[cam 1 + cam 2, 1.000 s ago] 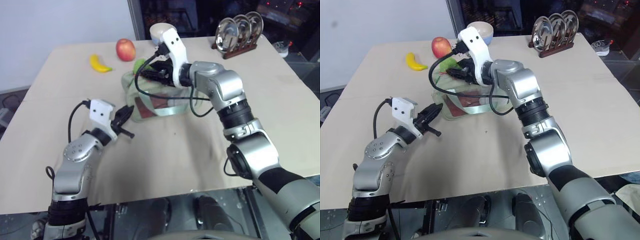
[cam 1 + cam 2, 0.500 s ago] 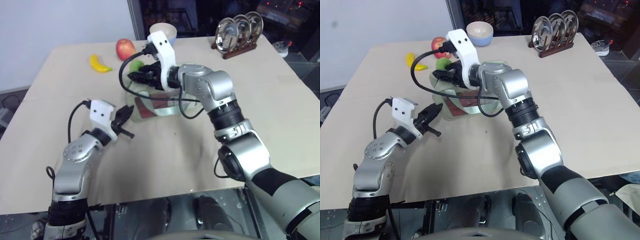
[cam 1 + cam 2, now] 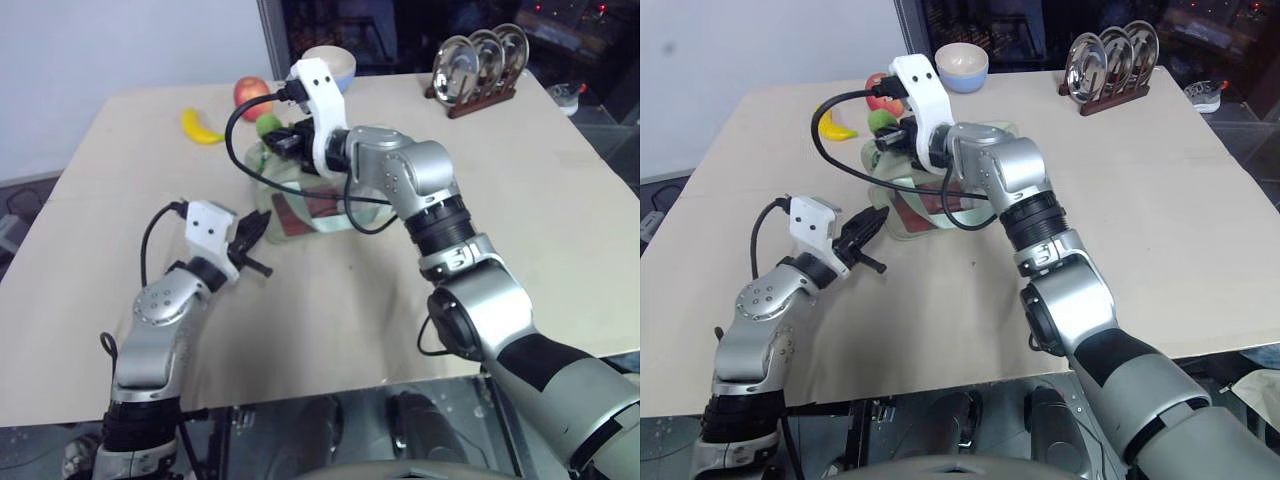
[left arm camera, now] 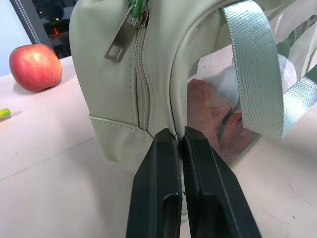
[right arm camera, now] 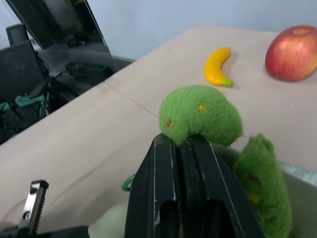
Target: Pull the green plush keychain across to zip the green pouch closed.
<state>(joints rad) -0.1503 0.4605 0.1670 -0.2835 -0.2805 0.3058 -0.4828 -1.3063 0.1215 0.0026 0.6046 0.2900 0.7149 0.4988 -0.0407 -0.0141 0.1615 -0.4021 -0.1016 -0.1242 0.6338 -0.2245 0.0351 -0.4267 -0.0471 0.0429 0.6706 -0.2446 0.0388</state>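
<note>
Beige tabletop is carrying the green pouch, lying lengthwise across it left to right. Left gripper is pinching the pouch's near-left end. Right gripper is clenching the green plush keychain at the pouch's top-left end.

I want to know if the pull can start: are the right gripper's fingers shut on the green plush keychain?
Shut on it. The right gripper has its fingers together at the underside of the green plush keychain.
</note>
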